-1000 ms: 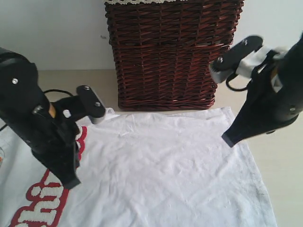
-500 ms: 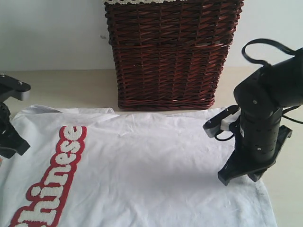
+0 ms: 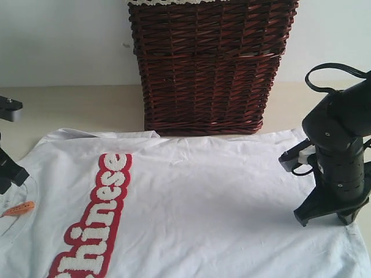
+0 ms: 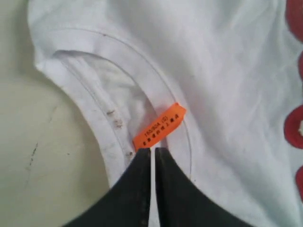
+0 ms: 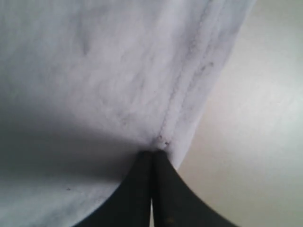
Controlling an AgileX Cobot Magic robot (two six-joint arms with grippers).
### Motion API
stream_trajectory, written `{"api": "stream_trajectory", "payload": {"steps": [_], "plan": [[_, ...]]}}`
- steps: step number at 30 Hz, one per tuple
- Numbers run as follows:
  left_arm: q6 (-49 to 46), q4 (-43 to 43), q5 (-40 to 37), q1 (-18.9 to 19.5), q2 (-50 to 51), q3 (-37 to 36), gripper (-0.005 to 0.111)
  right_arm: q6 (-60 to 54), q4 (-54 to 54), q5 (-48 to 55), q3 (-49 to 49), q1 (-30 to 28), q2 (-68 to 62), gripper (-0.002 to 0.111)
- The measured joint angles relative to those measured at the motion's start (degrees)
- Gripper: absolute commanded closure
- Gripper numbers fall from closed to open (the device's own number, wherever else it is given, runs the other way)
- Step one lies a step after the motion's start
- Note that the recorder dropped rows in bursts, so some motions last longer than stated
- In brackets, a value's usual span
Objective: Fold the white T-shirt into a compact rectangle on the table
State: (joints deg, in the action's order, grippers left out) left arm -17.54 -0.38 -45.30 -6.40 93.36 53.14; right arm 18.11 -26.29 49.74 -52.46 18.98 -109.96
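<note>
Dragged rightward, white T-shirt (image 3: 203, 197) lies flat; right gripper (image 5: 152, 152) pinches its hem, left gripper (image 4: 153, 149) narrow, hold unclear.

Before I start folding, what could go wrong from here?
The right gripper pinches only the very hem of the white T-shirt; it might slip free. The left gripper sits at the neckline beside the orange tag, so it may catch just one layer. The shirt's far edge lies close to the wicker basket and could snag.
</note>
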Motion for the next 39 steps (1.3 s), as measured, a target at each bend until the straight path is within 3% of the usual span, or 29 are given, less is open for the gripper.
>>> {"api": "stream_trajectory", "payload": {"steps": [4,7,12,19,22,25,31,39], "plan": [[-8.70,-3.66,1.78,0.00,0.00,-2.08,0.051,0.00,-0.14,-0.34,-0.43,-0.08,0.00,0.107],[-23.53,-8.63,2.43,0.00,0.00,-4.53,0.038,-0.21,0.48,-1.28,-2.17,-0.08,0.00,0.103],[-47.80,-9.52,4.24,0.00,0.03,-8.73,0.036,-3.21,0.98,0.92,-5.95,-0.08,3.38,0.101],[-64.92,-7.29,16.18,0.00,0.03,-9.93,0.037,-5.07,5.28,0.64,-9.22,-0.08,11.26,0.101],[-66.83,-4.75,23.22,0.29,0.03,-9.93,0.037,-7.66,9.14,-1.24,-9.46,-0.08,13.03,0.101],[-66.36,-4.46,25.07,0.35,-0.09,-9.93,0.037,-9.58,11.37,-1.59,-9.46,-0.08,14.06,0.101],[-67.19,-4.20,19.62,-0.01,-0.22,-9.93,0.037,-10.42,13.02,-1.59,-9.46,-0.08,14.35,0.101],[-69.31,4.90,8.27,2.55,-0.31,-10.08,0.037,-11.17,13.97,-1.59,-9.46,-0.08,14.35,0.101]]}}
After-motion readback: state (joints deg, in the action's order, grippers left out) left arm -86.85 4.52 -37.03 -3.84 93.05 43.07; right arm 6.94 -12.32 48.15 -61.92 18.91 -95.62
